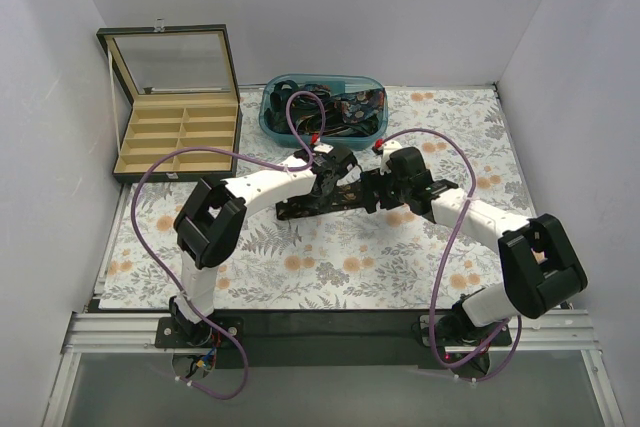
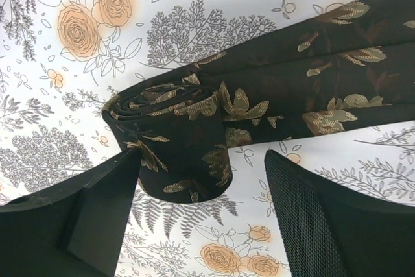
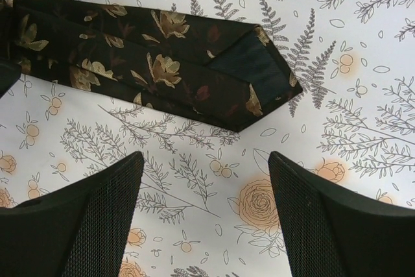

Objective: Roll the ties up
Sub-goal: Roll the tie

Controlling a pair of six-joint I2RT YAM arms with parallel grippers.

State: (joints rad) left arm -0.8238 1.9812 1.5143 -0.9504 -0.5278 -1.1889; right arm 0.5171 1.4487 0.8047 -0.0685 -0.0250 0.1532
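A dark tie (image 1: 305, 207) with gold leaf patterning lies across the middle of the floral table, between both arms. In the left wrist view one end is wound into a short roll (image 2: 175, 141), and the flat rest of the tie runs off to the upper right. My left gripper (image 2: 202, 163) is open over the roll's near end; its left finger (image 2: 97, 218) is close beside the roll and its right finger (image 2: 337, 225) stands apart. The tie's pointed end (image 3: 249, 76) lies flat just beyond my open right gripper (image 3: 206, 160), which holds nothing.
A blue bin (image 1: 270, 122) holding more dark ties sits at the back centre. An open box (image 1: 180, 137) with tan compartments and a raised glass lid stands at the back left. Purple cables (image 1: 300, 107) loop over both arms. White walls enclose the table.
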